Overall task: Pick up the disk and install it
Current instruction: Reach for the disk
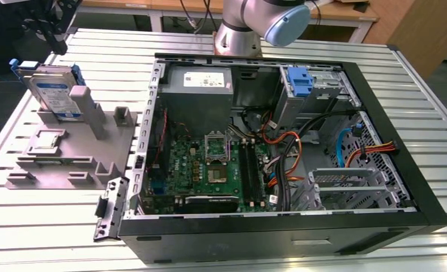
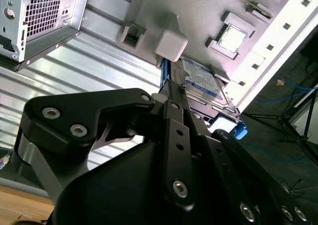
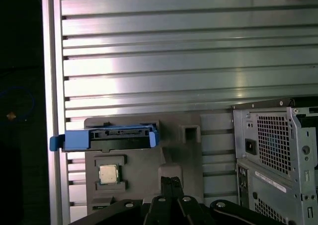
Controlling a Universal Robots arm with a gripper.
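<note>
The ribbed metal table (image 1: 57,226) carries all of your work, and the grey fixture (image 1: 64,164) on it is the thing to steer by. Just beside the fixture, on the exterior view's right, the case (image 1: 284,238) lies on its side with its panel off. I judge this is so that its insides face up and can be reached from above.

The disk (image 1: 53,96) stands in a slot at the fixture's end, away from the low trays where a chip (image 1: 48,140) sits. The slot seems meant to hold it on edge, so that it offers you a thin blue-framed rim rather than a flat face (a flat-lying disk would give the claw little to pinch). It looks taller than wide, so I take its long axis as near upright with a slight lean. I can't rule out the other reading, though. Its labelled face looks along the fixture towards the chip, and its narrow top edge points up.

Your gripper (image 3: 171,181) hangs above the fixture, near the disk but apart from it. In the first wrist view its tips sit over a grey post of the fixture, with the disk's top edge just past them. The fingers look drawn together, with nothing between them. The disk is not yet picked up.
</note>
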